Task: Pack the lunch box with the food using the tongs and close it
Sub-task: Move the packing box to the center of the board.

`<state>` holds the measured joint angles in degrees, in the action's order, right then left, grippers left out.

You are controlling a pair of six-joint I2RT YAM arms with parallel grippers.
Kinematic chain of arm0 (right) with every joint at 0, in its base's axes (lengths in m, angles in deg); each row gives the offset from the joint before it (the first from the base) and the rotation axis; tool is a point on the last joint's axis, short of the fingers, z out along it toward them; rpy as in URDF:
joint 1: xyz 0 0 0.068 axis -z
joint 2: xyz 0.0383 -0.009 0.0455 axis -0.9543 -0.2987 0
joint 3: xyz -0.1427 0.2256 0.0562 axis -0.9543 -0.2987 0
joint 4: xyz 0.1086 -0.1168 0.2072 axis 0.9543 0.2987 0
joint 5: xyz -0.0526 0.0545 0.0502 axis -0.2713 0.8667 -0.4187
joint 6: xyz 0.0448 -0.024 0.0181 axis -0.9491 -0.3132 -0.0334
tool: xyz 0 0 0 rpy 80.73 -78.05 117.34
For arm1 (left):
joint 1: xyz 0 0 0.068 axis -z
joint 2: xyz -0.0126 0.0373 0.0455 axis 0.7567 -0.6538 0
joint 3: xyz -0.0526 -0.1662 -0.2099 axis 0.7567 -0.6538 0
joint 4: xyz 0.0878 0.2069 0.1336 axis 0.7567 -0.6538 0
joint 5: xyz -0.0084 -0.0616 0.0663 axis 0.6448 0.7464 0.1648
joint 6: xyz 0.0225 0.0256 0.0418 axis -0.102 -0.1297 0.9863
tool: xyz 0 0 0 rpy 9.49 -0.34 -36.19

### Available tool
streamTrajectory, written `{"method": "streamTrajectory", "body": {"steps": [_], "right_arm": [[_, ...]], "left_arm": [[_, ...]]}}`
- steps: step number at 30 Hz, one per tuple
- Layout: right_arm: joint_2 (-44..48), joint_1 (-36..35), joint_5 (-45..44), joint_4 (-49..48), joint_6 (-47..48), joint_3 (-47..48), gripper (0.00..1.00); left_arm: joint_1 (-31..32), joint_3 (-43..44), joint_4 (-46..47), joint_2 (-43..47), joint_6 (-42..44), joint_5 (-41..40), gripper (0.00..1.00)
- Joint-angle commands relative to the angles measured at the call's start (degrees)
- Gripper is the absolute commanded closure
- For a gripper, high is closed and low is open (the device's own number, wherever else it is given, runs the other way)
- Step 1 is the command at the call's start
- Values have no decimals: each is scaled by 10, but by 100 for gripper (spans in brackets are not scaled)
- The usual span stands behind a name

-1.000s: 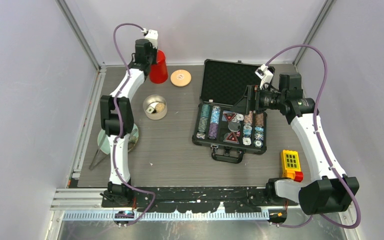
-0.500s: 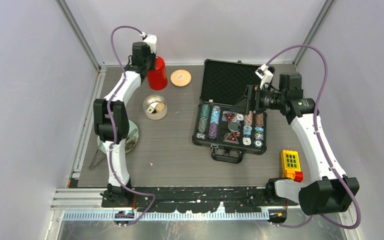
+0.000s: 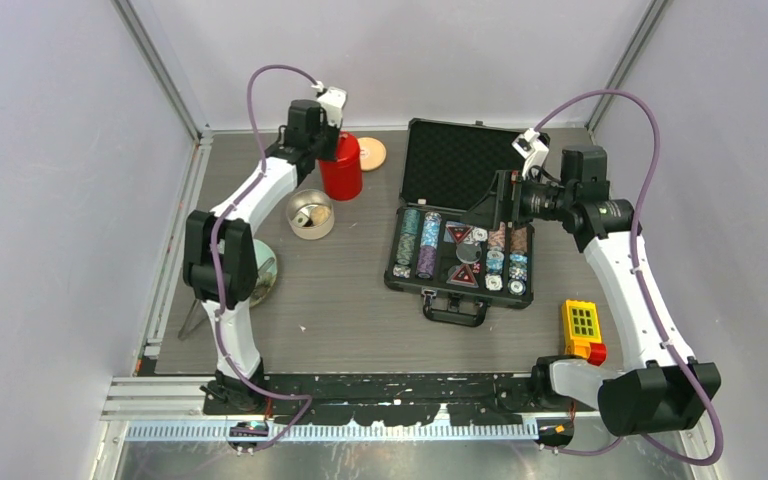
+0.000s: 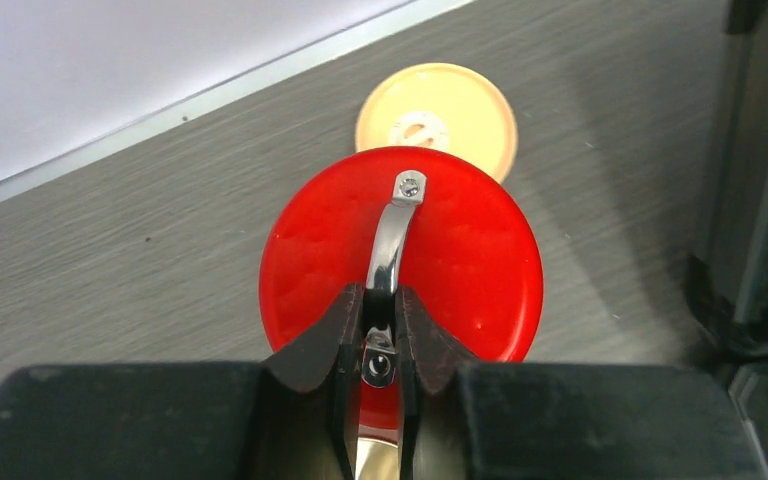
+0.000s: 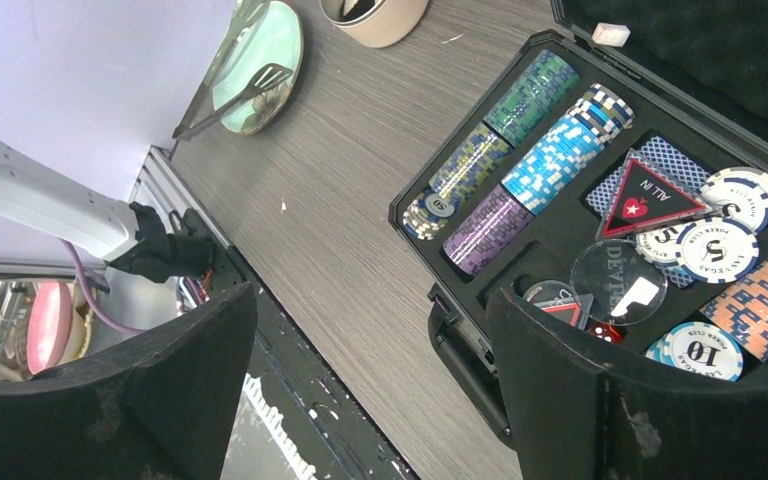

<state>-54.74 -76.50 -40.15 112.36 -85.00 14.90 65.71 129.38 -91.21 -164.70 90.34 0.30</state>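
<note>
- Grey wood-grain counter [image 3: 350, 300], pale lilac walls.
- Left hand [image 4: 380, 308] pinching steel handle [image 4: 390, 230] atop red canister [image 4: 460, 270]; cream lid [image 4: 455, 100] flat just beyond.
- Lunch box [image 3: 312, 233] beside that hand, open side up.
- Tongs [image 5: 232, 95] in front of it, to the left: tips on green plate [image 5: 275, 40], joined end pointing off the rim; clear only from right wrist.
- Right hand [image 5: 370, 390] spread above poker-chip case [image 5: 700, 70].

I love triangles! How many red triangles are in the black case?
2. One red triangle lies in the poker chip case toward its open lid; the other lies closer to the handle, with a clear round disc between them. None looks hidden.
</note>
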Motion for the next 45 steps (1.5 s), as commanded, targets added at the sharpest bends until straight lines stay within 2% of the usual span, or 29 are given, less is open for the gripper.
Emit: {"method": "streamTrajectory", "body": {"steps": [1, 7, 16, 29, 34, 39, 41, 45], "right_arm": [[22, 3, 8, -18, -5, 7, 11], [24, 3, 8, -18, -6, 7, 11], [27, 3, 8, -18, -11, 10, 11], [25, 3, 6, -18, -20, 11, 11], [23, 3, 6, -20, -22, 12, 11], [20, 3, 7, -20, -26, 14, 11], [19, 3, 7, -20, -26, 14, 11], [20, 3, 6, -20, -24, 13, 11]], "left_arm": [[24, -39, -60, 42, 3, 29, 91], [57, -110, -81, 104, 8, 35, 91], [101, -249, -111, 234, -9, 19, 84], [162, -433, -198, 420, -21, 58, 76], [184, -455, -216, 466, -31, 71, 73], [188, -427, -243, 463, -23, 29, 70], [189, -405, -257, 458, -19, 16, 65], [188, -353, -291, 452, -16, 33, 49]]}}
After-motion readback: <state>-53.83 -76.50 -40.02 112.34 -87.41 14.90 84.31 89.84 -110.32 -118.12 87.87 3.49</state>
